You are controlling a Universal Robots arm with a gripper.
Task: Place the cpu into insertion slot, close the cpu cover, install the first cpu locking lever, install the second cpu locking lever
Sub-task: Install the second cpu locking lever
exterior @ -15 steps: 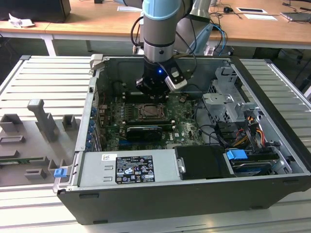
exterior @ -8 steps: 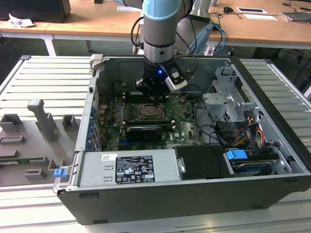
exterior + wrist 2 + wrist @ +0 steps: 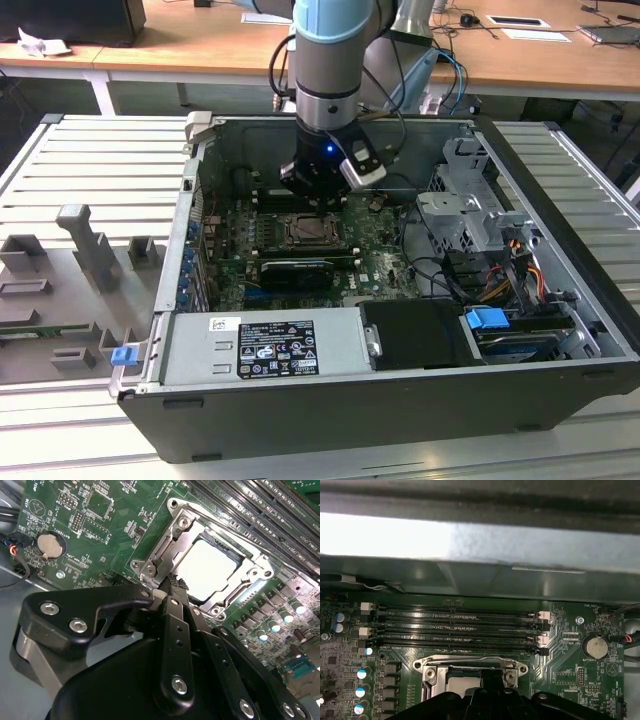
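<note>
Work looks well along. In the exterior view the arm reaches down into the open computer case (image 3: pixel 560 300), its tool (image 3: pixel 318 192) hanging just above the insertion slot (image 3: pixel 308 233) on the green motherboard (image 3: pixel 375 268).

In the second wrist view the cpu (image 3: pixel 206 570) lies seated in the slot, and the cpu cover (image 3: pixel 186 540) seems shut over it, the pale face showing through its window — whether either locking lever is latched I cannot tell. The tool's fingers (image 3: pixel 172 587) are drawn together, gripping nothing visible, the tips close by the frame's edge.

In the first wrist view, the memory slots (image 3: pixel 457 626) run just beyond the socket frame.
</note>
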